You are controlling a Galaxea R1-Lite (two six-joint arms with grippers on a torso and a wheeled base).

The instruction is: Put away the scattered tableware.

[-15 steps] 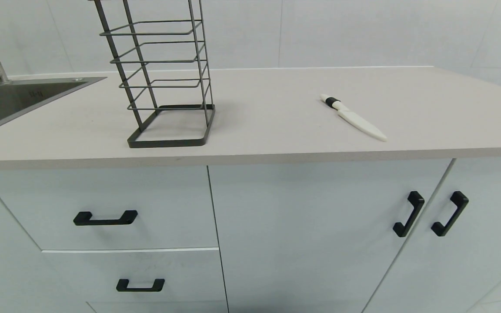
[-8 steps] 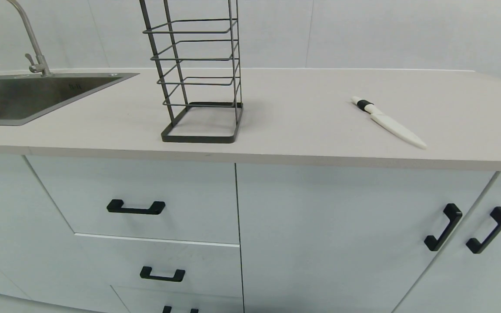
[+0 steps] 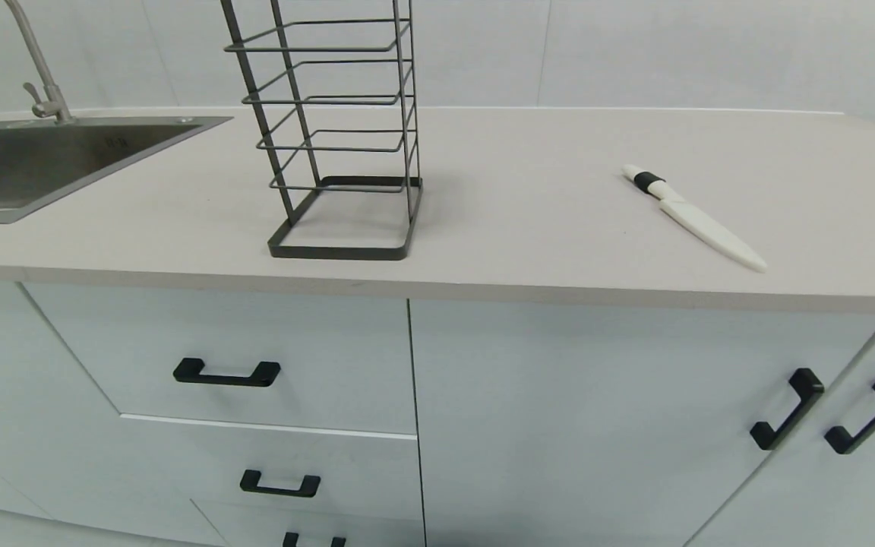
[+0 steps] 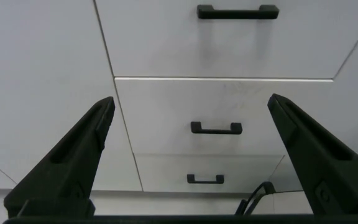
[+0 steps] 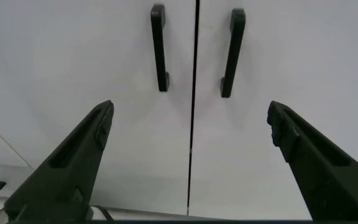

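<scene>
Left fingers (image 4: 73, 162): spread wide with nothing between them, facing the drawer fronts under the table (image 3: 529, 228).
Right fingers (image 5: 316, 165): also spread wide and holding nothing, facing a pair of cupboard doors (image 5: 92, 124) under the table.
Knife (image 3: 692, 216): white with a black band on the handle, lying flat on the table. It is higher than both sets of fingers and much nearer the right fingers' side than the left. Its tip points toward the table's front edge and the handle toward the wall.
Rack (image 3: 339, 137): dark wire, upright, with several tiers. It stands on the table above the drawers that the left fingers face, well apart from the knife.
Drawers (image 4: 166, 118): pale fronts stacked one over another. The middle one's black handle (image 4: 216, 128) shows between the left fingers.
Door handles: two black upright bars, one (image 5: 160, 46) on each side (image 5: 232, 53) of the seam where the doors meet. That seam runs about midway between the right fingers.
Sink (image 3: 50, 159): steel, set into the table beyond the rack on the left fingers' side, with a curved tap (image 3: 39, 72) behind it.
</scene>
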